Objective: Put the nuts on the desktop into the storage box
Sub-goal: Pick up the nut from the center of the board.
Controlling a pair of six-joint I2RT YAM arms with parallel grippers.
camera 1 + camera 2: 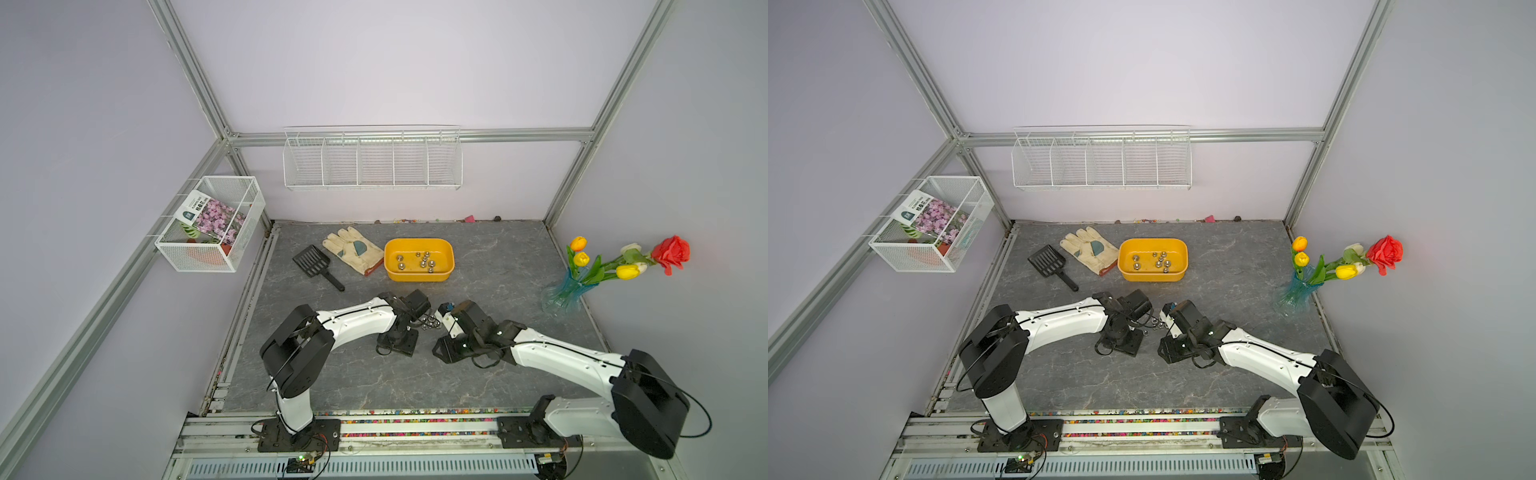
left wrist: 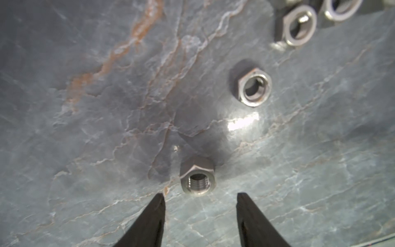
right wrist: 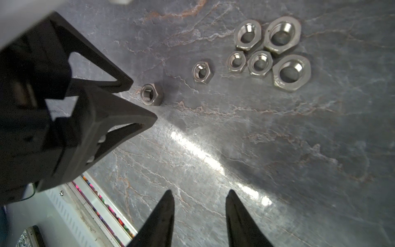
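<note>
The left fingers (image 2: 154,220) are held apart just above the tabletop (image 2: 85,128), and nothing is gripped between them. A threaded hex nut (image 2: 197,180) lies on the surface just ahead of their tips, in line with the gap; no contact can be made out. A second nut (image 2: 254,89) lies a little beyond it.

The right fingers (image 3: 162,218) are likewise spread and empty, held well short of the nuts. In the right wrist view seven nuts are seen on the tabletop: the hex nut (image 3: 151,94) at the left arm's tips, a single nut (image 3: 202,72) near it, and a tight cluster of five (image 3: 259,63) further on, some of them touching.

In both top views these loose nuts (image 1: 430,323) (image 1: 1154,324) are seen between the two wrists, near the middle of the tabletop. The yellow storage box (image 1: 417,277) stands further back, apart from both arms, and several nuts (image 1: 423,261) already lie inside it.

Just beside the box, on its left, a work glove (image 1: 353,249) is laid flat, with a black slotted scoop (image 1: 311,261) next to it. A blue glass vase of artificial flowers (image 1: 567,293) stands at the tabletop's right edge.
</note>
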